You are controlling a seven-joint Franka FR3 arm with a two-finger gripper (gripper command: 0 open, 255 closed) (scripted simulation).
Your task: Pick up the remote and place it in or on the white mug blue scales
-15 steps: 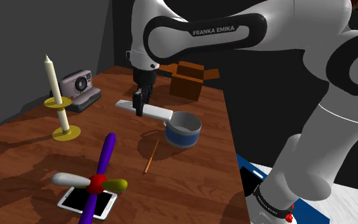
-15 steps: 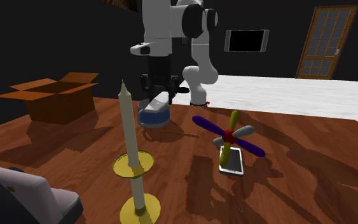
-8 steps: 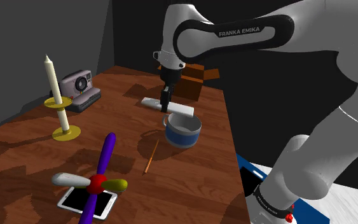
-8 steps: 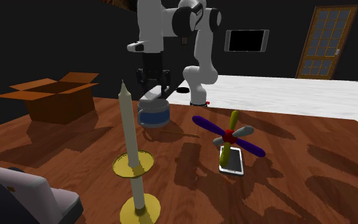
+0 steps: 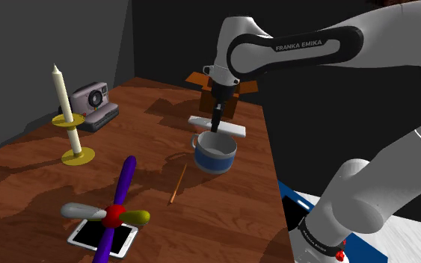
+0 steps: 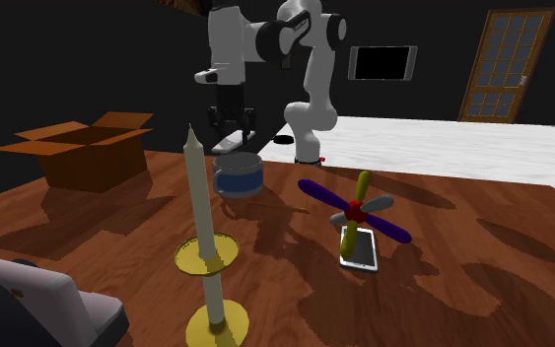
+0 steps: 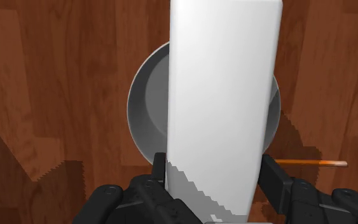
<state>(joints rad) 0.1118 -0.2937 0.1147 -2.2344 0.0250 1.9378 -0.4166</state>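
- My fingers [image 7: 276, 181] pinch the remote [image 7: 225, 95] around its middle, one pressed on each long edge.
- The remote is a plain white slab. It lies level in my grip, right over the mug [image 7: 147, 108], and its far end reaches past the mug's rim.
- From the shoulder view, the remote sits just above the mug's mouth; I cannot tell whether it touches the rim.
- The mug is pale with a blue band and stands upright on the wooden worktop [image 5: 37, 187].
- An orange pencil [image 5: 177, 183] lies flat on the worktop near the mug.
- A cardboard box [image 5: 229, 107] stands behind my arm at the worktop's far end.
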